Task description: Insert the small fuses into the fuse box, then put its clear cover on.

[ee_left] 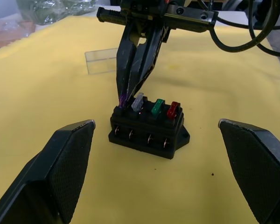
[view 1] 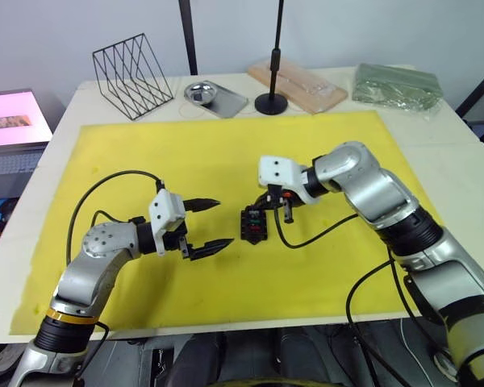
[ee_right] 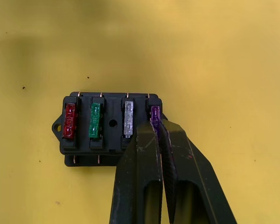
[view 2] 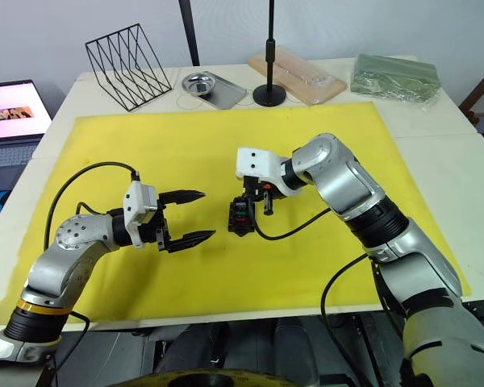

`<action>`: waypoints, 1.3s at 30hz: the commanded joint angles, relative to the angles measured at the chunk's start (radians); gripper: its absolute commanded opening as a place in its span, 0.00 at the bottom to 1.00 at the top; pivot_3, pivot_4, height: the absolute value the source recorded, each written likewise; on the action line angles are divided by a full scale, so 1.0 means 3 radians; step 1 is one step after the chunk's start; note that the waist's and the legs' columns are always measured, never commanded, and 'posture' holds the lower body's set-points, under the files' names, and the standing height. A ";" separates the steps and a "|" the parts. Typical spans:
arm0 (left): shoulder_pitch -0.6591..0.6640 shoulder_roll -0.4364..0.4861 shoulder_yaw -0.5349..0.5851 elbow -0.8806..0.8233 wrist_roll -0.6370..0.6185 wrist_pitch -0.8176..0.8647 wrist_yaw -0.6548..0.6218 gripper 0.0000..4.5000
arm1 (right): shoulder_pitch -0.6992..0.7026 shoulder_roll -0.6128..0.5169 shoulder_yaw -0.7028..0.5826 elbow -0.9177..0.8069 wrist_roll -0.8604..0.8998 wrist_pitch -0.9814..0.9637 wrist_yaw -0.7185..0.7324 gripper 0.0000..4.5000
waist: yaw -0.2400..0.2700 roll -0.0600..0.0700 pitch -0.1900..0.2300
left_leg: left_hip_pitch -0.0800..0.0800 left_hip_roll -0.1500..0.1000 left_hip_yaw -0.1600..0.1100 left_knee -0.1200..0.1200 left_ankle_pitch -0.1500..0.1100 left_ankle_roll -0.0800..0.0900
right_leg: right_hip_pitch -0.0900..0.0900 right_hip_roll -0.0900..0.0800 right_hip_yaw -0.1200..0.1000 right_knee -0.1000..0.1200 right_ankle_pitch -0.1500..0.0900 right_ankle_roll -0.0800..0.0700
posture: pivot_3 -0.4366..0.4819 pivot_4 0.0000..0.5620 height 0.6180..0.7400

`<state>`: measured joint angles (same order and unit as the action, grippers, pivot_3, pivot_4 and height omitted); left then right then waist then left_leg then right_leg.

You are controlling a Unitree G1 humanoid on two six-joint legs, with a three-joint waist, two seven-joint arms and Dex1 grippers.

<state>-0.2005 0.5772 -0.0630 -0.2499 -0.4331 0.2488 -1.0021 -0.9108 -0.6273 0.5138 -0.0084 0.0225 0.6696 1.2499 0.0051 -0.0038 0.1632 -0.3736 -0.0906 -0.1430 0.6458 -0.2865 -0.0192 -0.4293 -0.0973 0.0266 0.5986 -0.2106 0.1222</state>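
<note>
Right wrist view: right gripper pinches purple fuse in fuse box.

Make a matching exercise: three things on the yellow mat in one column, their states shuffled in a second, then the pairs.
Things:
1. purple fuse
2. red fuse
3. clear cover

States:
A. lying on the mat, off the fuse box
B. pinched by the right gripper at an end slot
C. seated in the opposite end slot, untouched

Pairs: 1-B, 2-C, 3-A
</note>
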 commanded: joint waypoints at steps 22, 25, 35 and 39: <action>-0.0056 0.0024 0.0063 -0.0008 0.0025 -0.0093 -0.0030 1.00 | -0.0119 0.0049 -0.0099 -0.0195 0.0085 0.0225 0.0097 0.01 | 0.0000 0.0000 0.0000 | 0.0000 0.0000 0.0000 0.0000 0.0000 -0.0001 | -0.0001 0.0000 0.0000 0.0000 0.0000 0.0000 | 0.48 0.27 1.00; -0.0077 0.0024 0.0063 0.0011 0.0025 -0.0092 -0.0035 1.00 | -0.0103 0.0024 -0.0107 -0.0209 0.0085 0.0243 0.0100 0.01 | 0.0000 0.0000 0.0000 | 0.0000 0.0000 0.0000 0.0000 0.0000 -0.0001 | -0.0001 0.0000 0.0000 0.0001 0.0000 0.0000 | 0.48 0.27 1.00; -0.0077 0.0022 0.0053 0.0004 0.0024 -0.0071 -0.0038 1.00 | -0.0112 0.0024 -0.0188 -0.0238 0.0179 0.0322 0.0071 0.01 | 0.0000 0.0000 0.0000 | 0.0000 0.0000 0.0000 0.0000 0.0000 -0.0001 | -0.0001 0.0000 0.0000 0.0000 0.0000 0.0000 | 0.48 0.27 1.00; -0.0080 0.0025 0.0055 0.0009 0.0025 -0.0071 -0.0045 1.00 | -0.0122 0.0008 -0.0174 -0.0251 0.0182 0.0307 0.0065 0.01 | 0.0000 0.0000 0.0000 | 0.0000 0.0000 0.0000 0.0000 -0.0001 -0.0001 | -0.0001 0.0000 0.0000 0.0001 0.0000 0.0000 | 0.48 0.27 1.00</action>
<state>-0.2114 0.5771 -0.0631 -0.2356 -0.4234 0.2457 -1.0121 -0.9176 -0.6164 0.4912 -0.0450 0.0640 0.7695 1.2691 0.0051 -0.0038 0.1632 -0.3738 -0.0906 -0.1431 0.6457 -0.2866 -0.0196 -0.4296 -0.0974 0.0266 0.5988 -0.2106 0.1222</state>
